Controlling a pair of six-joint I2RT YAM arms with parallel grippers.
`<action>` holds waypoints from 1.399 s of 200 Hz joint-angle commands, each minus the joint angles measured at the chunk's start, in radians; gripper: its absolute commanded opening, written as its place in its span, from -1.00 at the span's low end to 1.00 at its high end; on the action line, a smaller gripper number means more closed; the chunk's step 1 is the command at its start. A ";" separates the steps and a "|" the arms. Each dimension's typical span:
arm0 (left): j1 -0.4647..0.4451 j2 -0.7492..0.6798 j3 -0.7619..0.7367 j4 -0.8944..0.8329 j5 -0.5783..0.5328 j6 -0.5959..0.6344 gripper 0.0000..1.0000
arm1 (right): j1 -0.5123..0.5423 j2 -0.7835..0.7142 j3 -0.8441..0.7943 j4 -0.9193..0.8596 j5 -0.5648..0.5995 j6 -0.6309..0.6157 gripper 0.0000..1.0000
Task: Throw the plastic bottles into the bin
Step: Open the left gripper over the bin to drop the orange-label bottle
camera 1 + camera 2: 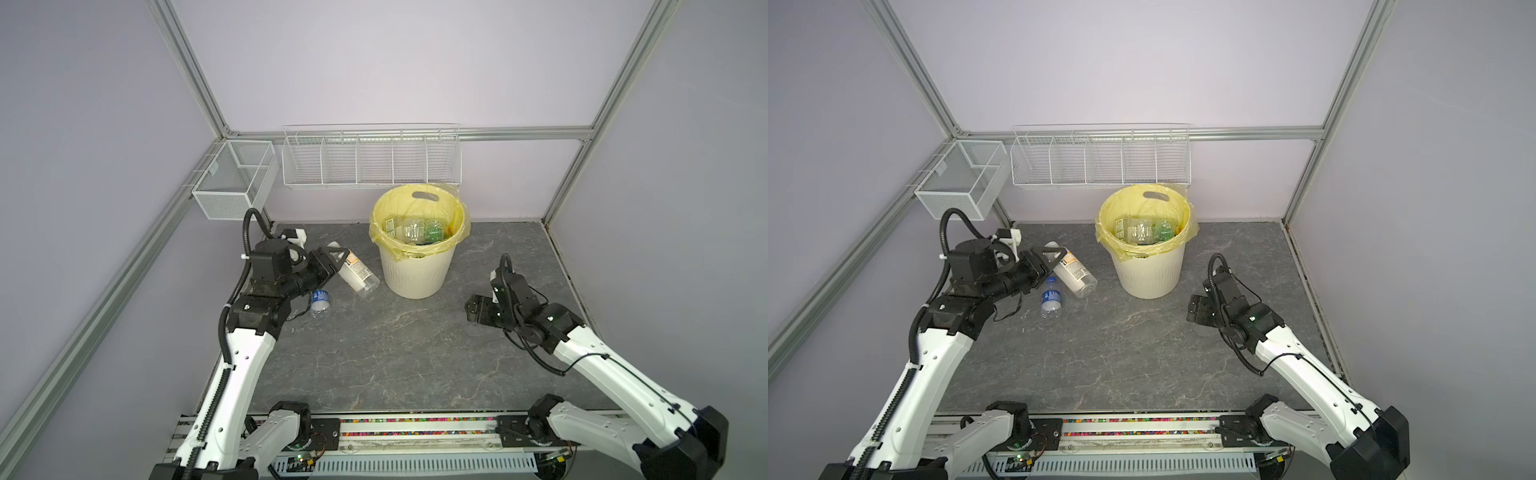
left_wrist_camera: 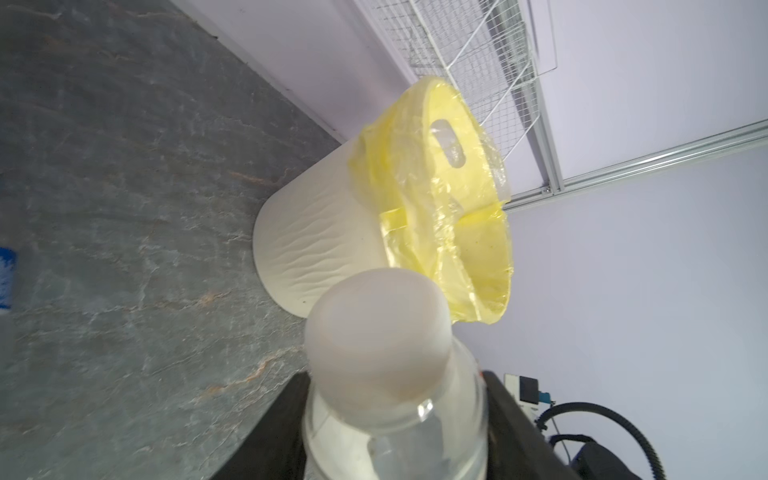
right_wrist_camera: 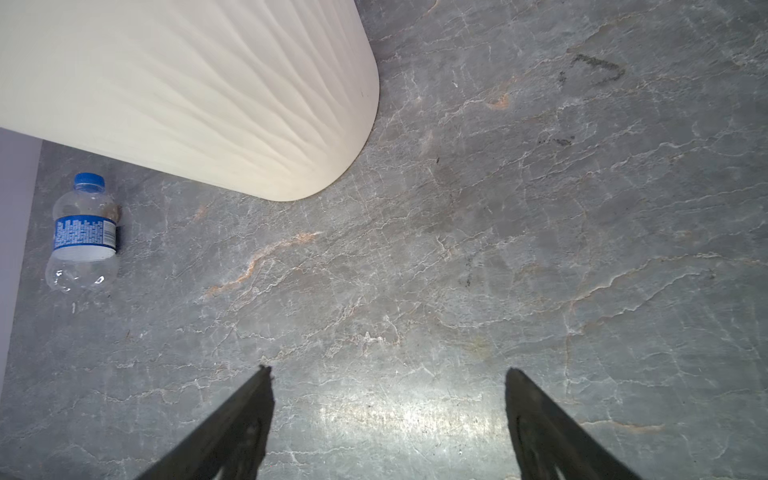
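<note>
My left gripper [image 1: 337, 261] [image 1: 1054, 257] [image 2: 395, 419] is shut on a clear plastic bottle [image 1: 358, 274] [image 1: 1076, 274] [image 2: 386, 374] with a white cap and an orange-white label. The bottle hangs tilted, just left of the bin [image 1: 415, 272] [image 1: 1150, 272] [image 2: 316, 232] [image 3: 187, 83]. The cream ribbed bin has a yellow bag liner and holds several bottles [image 1: 415, 230] [image 1: 1142, 230]. A small blue-labelled bottle [image 1: 320, 301] [image 1: 1052, 299] [image 3: 85, 237] lies on the table beside my left arm. My right gripper [image 1: 473, 309] [image 1: 1196, 309] [image 3: 388, 370] is open and empty, low over the table right of the bin.
White wire baskets [image 1: 370, 160] [image 1: 1100, 160] hang on the back wall above the bin, and a mesh basket [image 1: 232, 183] [image 1: 959, 180] sits at the back left corner. The grey stone-patterned tabletop [image 1: 395, 353] is bounded by lilac walls and an aluminium frame.
</note>
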State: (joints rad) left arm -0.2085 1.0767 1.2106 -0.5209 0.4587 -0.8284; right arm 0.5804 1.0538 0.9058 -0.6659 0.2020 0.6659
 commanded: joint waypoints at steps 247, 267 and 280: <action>-0.152 0.295 0.457 -0.140 -0.248 0.130 0.98 | 0.042 -0.010 -0.021 0.033 0.012 0.030 0.76; -0.119 0.233 0.362 -0.146 -0.255 0.142 0.98 | 0.067 0.002 -0.018 0.041 0.022 0.042 0.76; -0.102 0.204 0.310 -0.153 -0.255 0.150 0.98 | 0.088 0.014 -0.012 0.048 0.030 0.049 0.76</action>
State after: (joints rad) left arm -0.3347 1.3445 1.5883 -0.6739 0.2211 -0.7143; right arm 0.6369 1.0580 0.9031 -0.6441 0.2142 0.6842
